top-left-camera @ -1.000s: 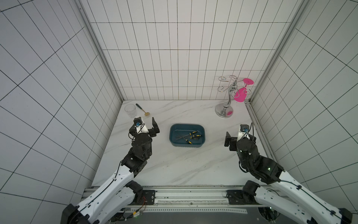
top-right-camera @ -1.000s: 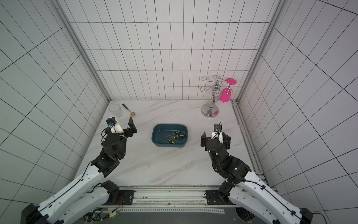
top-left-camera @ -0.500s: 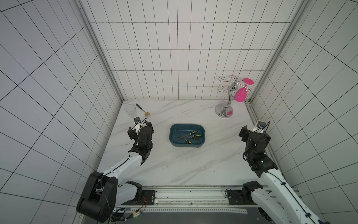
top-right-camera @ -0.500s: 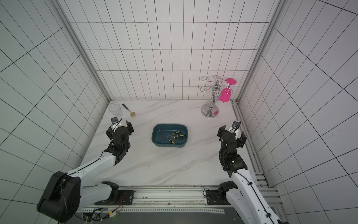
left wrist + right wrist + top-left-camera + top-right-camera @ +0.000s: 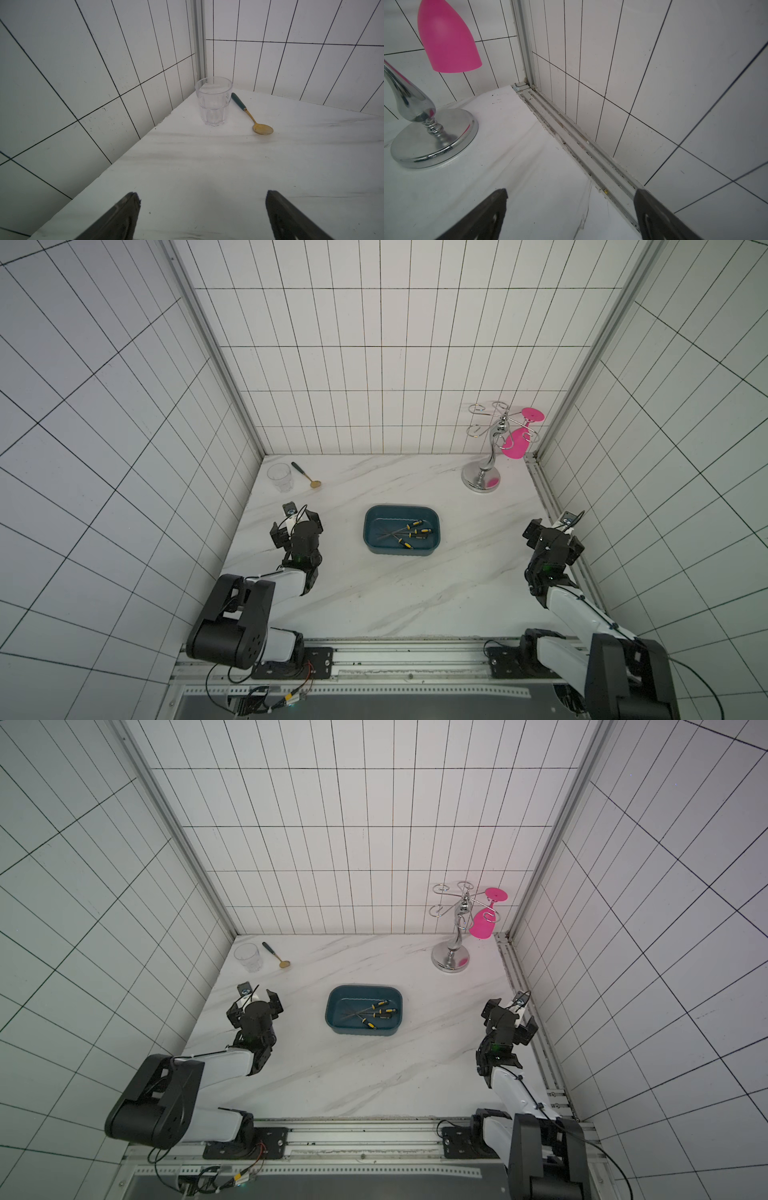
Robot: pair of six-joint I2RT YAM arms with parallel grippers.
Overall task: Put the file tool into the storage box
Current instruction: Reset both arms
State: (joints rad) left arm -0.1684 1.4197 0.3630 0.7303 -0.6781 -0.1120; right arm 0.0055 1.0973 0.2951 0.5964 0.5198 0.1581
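I see the storage box (image 5: 380, 526) sitting near the middle of the desk (image 5: 415, 601). The file tools (image 5: 409, 533) lie inside it, their black-and-yellow handles toward its right end and their thin shafts crossing each other. I make out about four, though I can't be sure of the count.

My left fingers (image 5: 116, 220) are spread wide with nothing between them. They are over bare marble to the left of the box, well apart from it. They face the far left corner, where a clear glass (image 5: 214, 101) stands upright. A gold spoon (image 5: 252, 118) with a dark green handle lies just beside the glass.

My right fingers (image 5: 481, 218) are spread just as wide and are also empty. They sit near the desk's right edge, one of them over the aluminium rail (image 5: 571, 133), and they too are well apart from the box. Ahead of them a chrome stand (image 5: 431, 133) rests on its round base. A pink goblet (image 5: 446, 37) hangs upside down from it.
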